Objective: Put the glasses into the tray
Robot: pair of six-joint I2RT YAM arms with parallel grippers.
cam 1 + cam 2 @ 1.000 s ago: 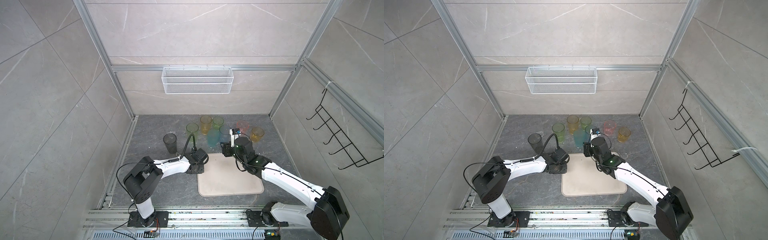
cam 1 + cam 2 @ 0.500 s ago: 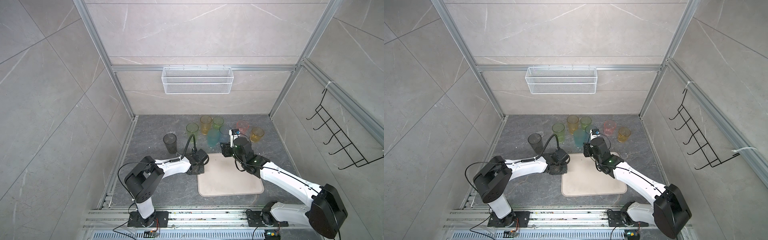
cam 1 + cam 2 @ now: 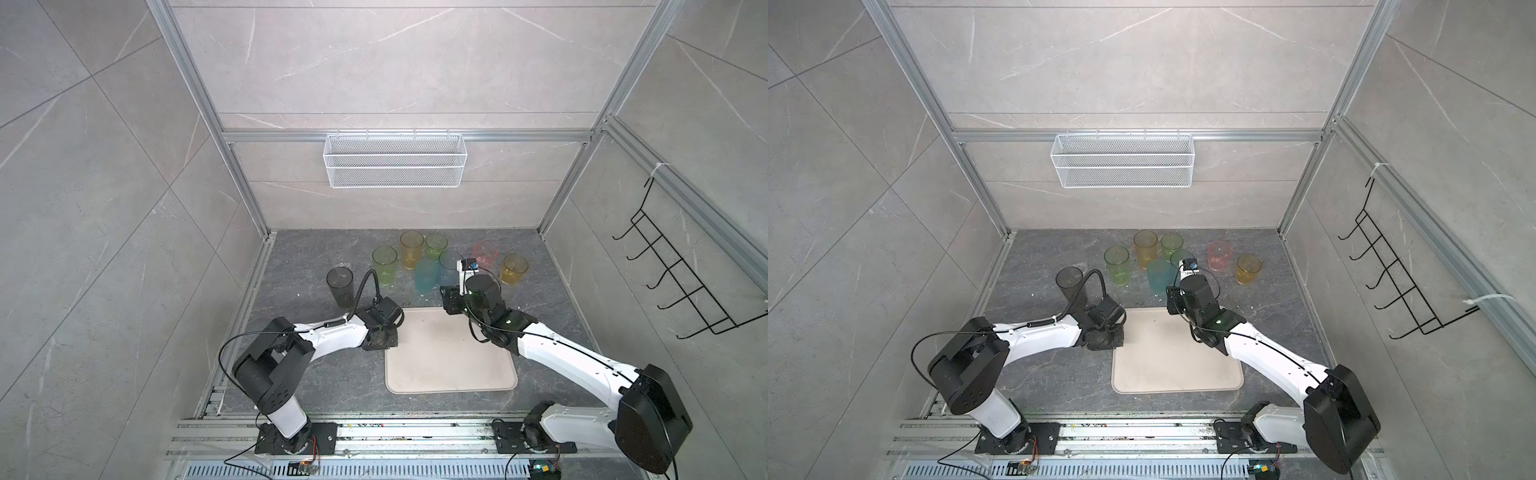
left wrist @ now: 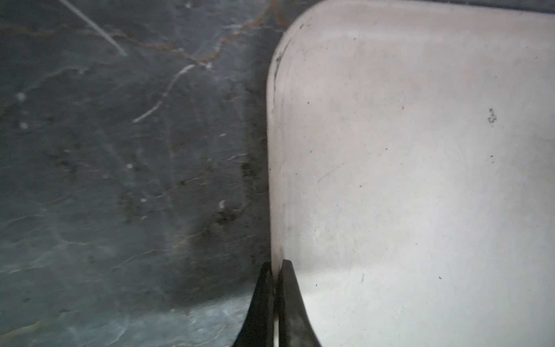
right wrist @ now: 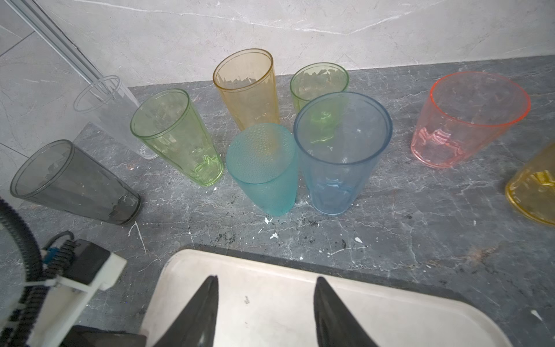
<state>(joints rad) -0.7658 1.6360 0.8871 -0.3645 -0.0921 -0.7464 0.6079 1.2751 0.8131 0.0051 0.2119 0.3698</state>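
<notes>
The cream tray [image 3: 449, 357] lies flat on the dark floor with nothing standing on it. My left gripper [image 4: 276, 266] is shut on the tray's [image 4: 405, 180] left rim, one finger on each side of it. My right gripper [image 5: 265, 282] hangs open over the tray's [image 5: 264, 270] far edge, with nothing between its fingers. Beyond that edge the glasses stand upright on the floor: grey [image 5: 75, 183], clear [image 5: 111, 111], green [image 5: 177, 138], amber [image 5: 246, 87], green [image 5: 318, 87], teal [image 5: 261, 168], blue [image 5: 339, 156], pink [image 5: 468, 120] and amber [image 5: 534, 186].
A white wire basket [image 3: 395, 166] hangs on the back wall and a black hook rack [image 3: 681, 282] on the right wall. Tiled walls close in the floor on three sides. White chips and dark grit lie on the floor between the glasses and the tray.
My left gripper has closed onto the tray's left rim. The right arm has hardly moved, and the glasses stand where they were.
</notes>
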